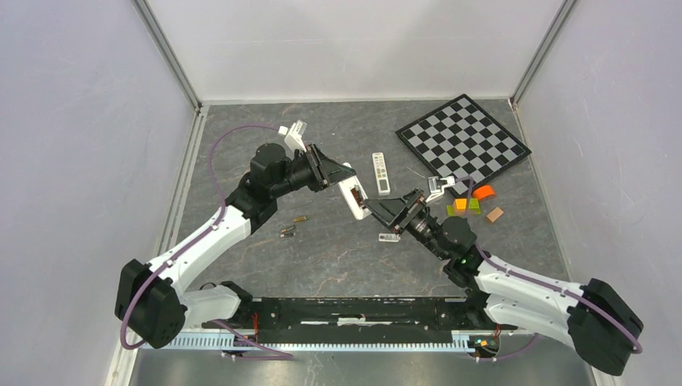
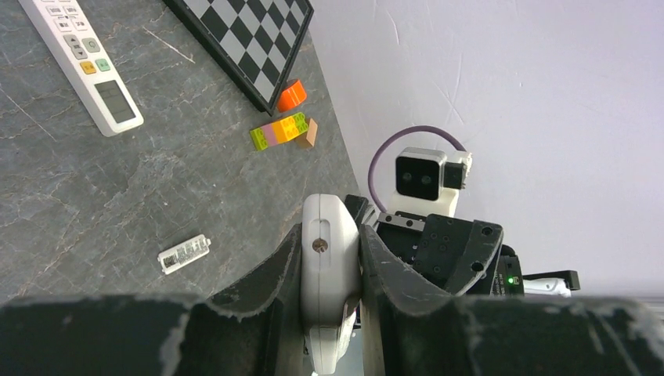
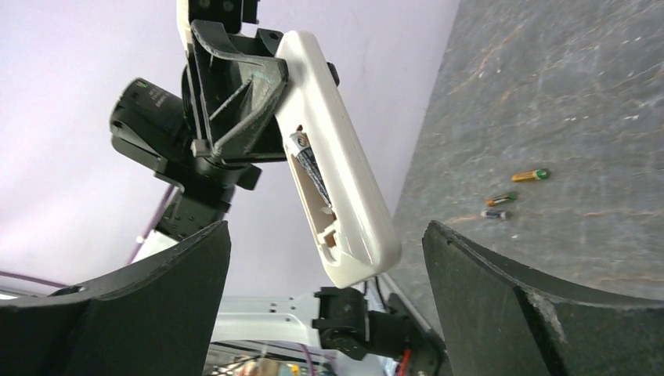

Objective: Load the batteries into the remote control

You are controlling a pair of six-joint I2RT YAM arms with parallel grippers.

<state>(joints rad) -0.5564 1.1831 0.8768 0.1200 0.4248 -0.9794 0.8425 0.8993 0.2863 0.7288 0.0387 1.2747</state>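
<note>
**A:** Grey marbled worktop (image 1: 338,265), pale walls all round. Start at the jaws. What does each pair have?

**B:** The left jaws are clamped on the sides of a white plastic remote control (image 3: 356,204) near one end. They hold it off the surface, tilted, with its open battery bay turned toward the other arm. I read that as a presenting grip: it steadies the case so a cell can be pushed in.

**A:** And the right jaws?

**B:** Spread wide, gripping nothing, just beside the remote's free end. One dark cylindrical battery (image 3: 309,166) looks seated in the bay. I can't tell whether the slot next to it is filled.

**A:** Where are the other batteries?

**B:** Lying on the worktop, well apart from the remote. There is a brassy-ended dark battery (image 3: 530,175) and, near it, a second dark battery (image 3: 499,200). Something small lies just beside that one, and I can't make it out.

**A:** The lid?

**B:** A small white rectangular cover piece (image 1: 388,236) lies flat close to the right jaws, off the remote, which leaves the bay reachable. My guess is the right arm must next move in to work on the cell already in the bay.
</note>
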